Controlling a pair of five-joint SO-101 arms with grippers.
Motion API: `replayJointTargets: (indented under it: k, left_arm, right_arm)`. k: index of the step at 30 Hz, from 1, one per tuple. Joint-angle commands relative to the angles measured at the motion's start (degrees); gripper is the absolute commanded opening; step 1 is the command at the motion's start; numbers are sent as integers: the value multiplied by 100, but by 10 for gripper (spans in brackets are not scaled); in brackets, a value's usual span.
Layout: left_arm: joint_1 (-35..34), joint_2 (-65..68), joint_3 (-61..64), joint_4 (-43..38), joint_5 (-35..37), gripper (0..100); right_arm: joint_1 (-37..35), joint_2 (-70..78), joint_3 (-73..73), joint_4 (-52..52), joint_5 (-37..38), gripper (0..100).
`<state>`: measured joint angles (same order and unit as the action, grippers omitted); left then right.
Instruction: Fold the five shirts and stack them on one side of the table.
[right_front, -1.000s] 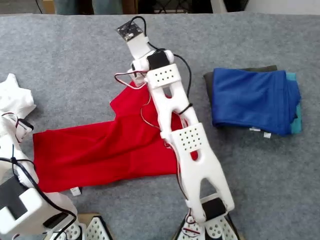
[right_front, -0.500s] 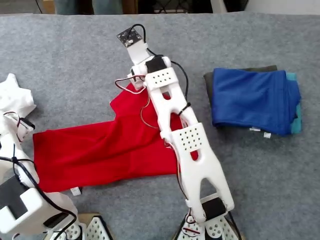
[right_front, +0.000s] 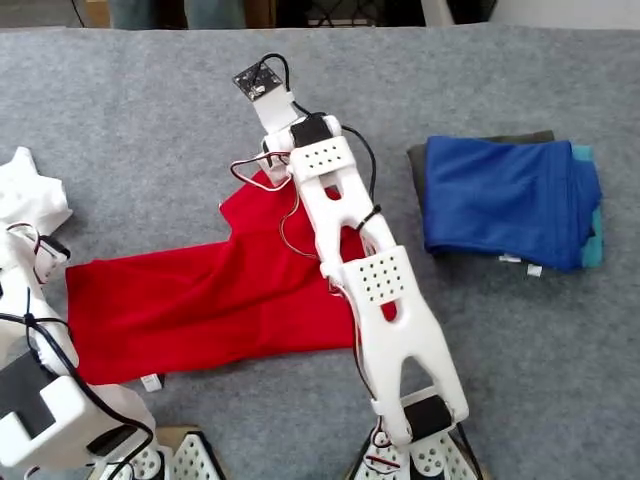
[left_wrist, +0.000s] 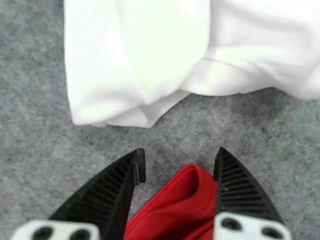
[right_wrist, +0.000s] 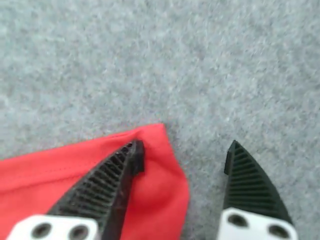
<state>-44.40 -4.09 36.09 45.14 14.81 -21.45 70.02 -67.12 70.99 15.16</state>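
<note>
Red shirt (right_front: 200, 300) flat, both ends straddled!
It lies near the stack (right_front: 505, 200), long axis running away from it; right gripper (right_wrist: 185, 147), spread wide, straddles the corner nearer the stack, left gripper (left_wrist: 181, 152), also spread, the farthest edge.

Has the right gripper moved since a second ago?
Yes, slightly. In the high view the wrist of the right gripper sank toward the grey felt table.
</note>
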Motion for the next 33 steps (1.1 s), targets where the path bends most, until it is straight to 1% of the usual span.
replayJointTargets:
  k: [1,3,4,6,10,13,17,22,24,28,33]
  left_arm:
    - [48,-35,-110,-26,9,241]
    - [48,-35,-110,-26,9,241]
    - [48,-35,-110,-26,9,241]
    - [48,-35,-119,-26,9,241]
    - [48,-35,-127,-26,9,241]
    - [48,-35,-136,-26,9,241]
    - [57,-35,-136,-26,9,241]
    - [57,-35,-136,-26,9,241]
    - [57,-35,-136,-9,9,241]
    - [57,-79,-136,79,9,241]
    - [66,-79,-743,905,18,241]
  right_arm:
    - [-70,-84,-22,88,18,162]
    - [-70,-84,-22,35,70,48]
    - [-88,-75,-22,-35,193,12]
    - [-114,-75,-22,-70,325,21]
    - [-132,-101,-22,-141,281,13]
    - [-123,-110,-391,0,264,13]
    - [-105,-110,-1411,527,-193,13]
    - [-193,-110,-2862,1424,-545,13]
    - [-229,-233,-2870,1662,-668,13]
    - [-229,-927,-2835,2338,-985,13]
    - [-176,-1815,-2774,3015,-985,13]
